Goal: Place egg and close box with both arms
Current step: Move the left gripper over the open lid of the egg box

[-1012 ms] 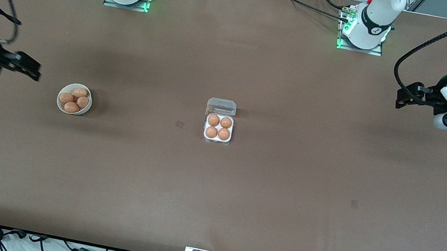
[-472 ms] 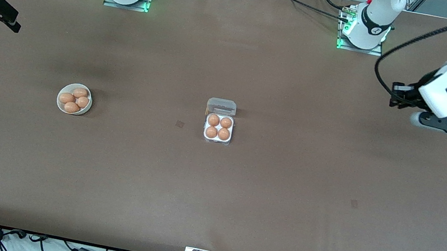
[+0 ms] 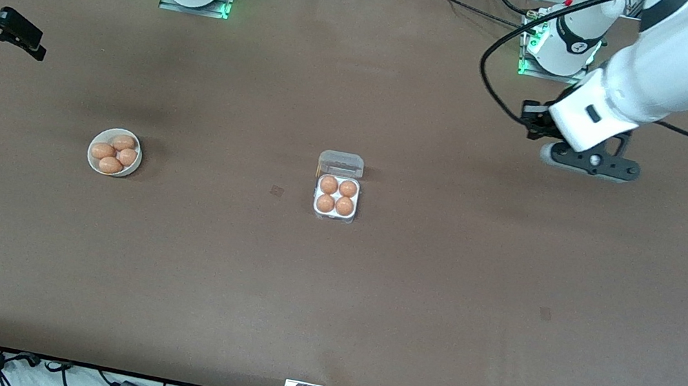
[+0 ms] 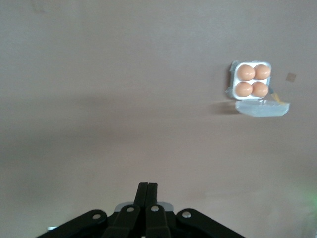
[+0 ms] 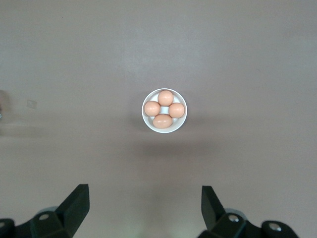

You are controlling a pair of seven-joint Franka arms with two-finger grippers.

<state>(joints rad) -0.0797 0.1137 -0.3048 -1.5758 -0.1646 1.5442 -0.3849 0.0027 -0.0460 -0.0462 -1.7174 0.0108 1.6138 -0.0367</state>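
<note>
Egg carton (image 3: 338, 186): mid-counter, four eggs, thin clear lid (image 3: 340, 163) open; light, flimsy, best pressed at lid's free edge.
Left end effector (image 4: 147, 191): pinched together, empty, high toward left arm's end from carton.
Right end effector (image 5: 144, 201): spread apart over bowl of eggs (image 5: 164, 110).

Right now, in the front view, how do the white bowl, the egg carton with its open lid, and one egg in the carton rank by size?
1. Egg carton, open lid included
2. White bowl, slightly smaller
3. One egg in the carton, far smallest

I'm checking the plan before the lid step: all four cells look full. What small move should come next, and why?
Probably bring the shut left gripper toward the box. Its four cells hold eggs and its lid stands open, so closing remains. The open right gripper waits over the table's right-arm end, above the bowl.
</note>
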